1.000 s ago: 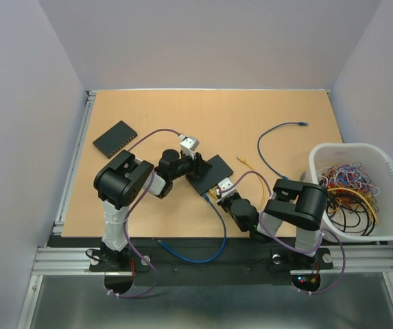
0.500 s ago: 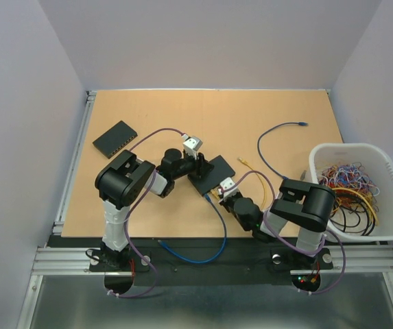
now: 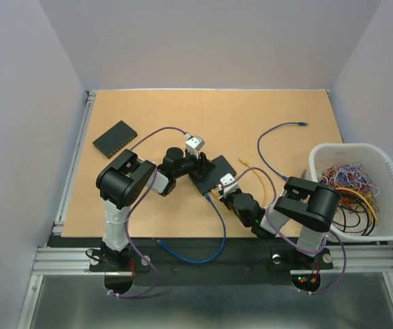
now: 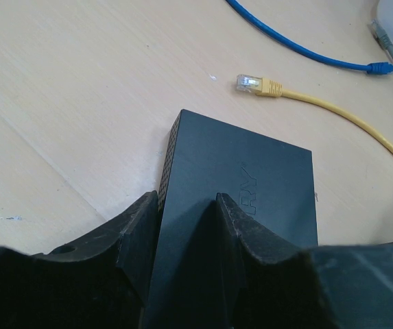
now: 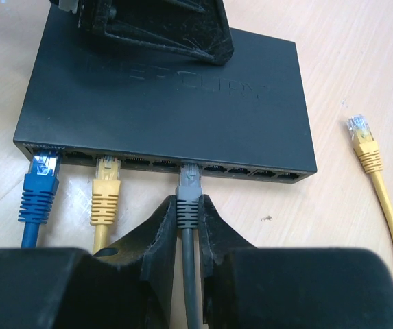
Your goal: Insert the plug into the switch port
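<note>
Two black switches lie on the tan table: a spare switch at upper left, and the working switch at centre. Three plugs sit in its ports: blue, yellow and the grey plug, which the right gripper pinches. The left gripper clamps the switch's rear; its far edge is visible. Pale walls surround.

A robotics lab is suggested: a wooden tabletop is enclosed by plain white walls, mounted on an aluminium rail frame, with a bin of cables kept alongside
</note>
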Action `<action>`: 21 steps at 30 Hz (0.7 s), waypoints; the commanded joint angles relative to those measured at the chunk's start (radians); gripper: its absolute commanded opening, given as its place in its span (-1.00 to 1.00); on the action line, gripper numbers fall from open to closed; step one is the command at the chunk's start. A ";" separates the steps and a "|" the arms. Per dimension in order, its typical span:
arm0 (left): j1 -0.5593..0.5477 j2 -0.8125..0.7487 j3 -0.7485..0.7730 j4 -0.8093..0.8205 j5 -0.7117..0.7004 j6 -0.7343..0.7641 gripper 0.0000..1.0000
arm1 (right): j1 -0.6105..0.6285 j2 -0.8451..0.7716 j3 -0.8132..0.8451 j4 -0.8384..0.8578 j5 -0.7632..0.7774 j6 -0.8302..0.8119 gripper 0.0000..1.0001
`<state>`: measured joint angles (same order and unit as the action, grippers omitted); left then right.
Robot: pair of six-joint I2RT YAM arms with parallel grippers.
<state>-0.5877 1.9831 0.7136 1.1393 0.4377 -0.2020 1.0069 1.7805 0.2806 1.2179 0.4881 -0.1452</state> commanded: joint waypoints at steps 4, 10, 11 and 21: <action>-0.121 0.033 0.001 -0.133 0.200 0.003 -0.35 | -0.010 0.008 0.135 0.434 -0.097 0.013 -0.99; -0.141 0.031 0.003 -0.144 0.205 0.026 -0.35 | -0.022 -0.016 0.173 0.431 -0.100 0.003 -0.99; -0.144 0.031 0.007 -0.148 0.205 0.026 -0.35 | -0.031 -0.018 0.192 0.427 -0.103 0.004 -0.99; -0.123 0.026 -0.003 -0.122 0.194 -0.026 0.14 | -0.036 0.026 0.128 0.419 -0.053 0.085 -0.99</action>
<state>-0.5892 1.9873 0.7422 1.1206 0.3908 -0.1329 0.9749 1.7947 0.3599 1.1355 0.4946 -0.1223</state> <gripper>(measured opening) 0.516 0.201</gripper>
